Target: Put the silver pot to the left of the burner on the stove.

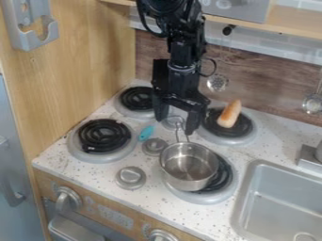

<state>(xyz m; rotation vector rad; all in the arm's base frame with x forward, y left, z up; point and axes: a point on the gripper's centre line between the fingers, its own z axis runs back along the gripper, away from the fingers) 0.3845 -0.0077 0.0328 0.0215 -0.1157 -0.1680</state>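
Hanging down from the top edge of the camera view, on a black arm (183, 52), with the pincer (177, 124) near the middle of the frame. Showing its two fingers apart, one on each side of the upper end of the pot's wire handle (177, 135) as seen from here; too small to tell if touching it. Just below in the frame, right of centre, seeing the silver pot (189, 167), upright and open at the top, over the left part of the lower right burner (222, 177), with black coil in sight along the pot's right side. To the left of the pot, finding two round grey knobs on the bench (58, 162): a smaller knob (154, 147) near the rim, a larger knob (130, 178) lower down. Near the smaller one, a teal piece (146, 132). Farther left, a lower left burner (104, 136), with an upper left burner (136, 98) above it. Right of the pincer, seeing a tan, elongated piece (230, 114) leaning on the upper right burner (242, 129). At lower right, a grey sink (280, 202).
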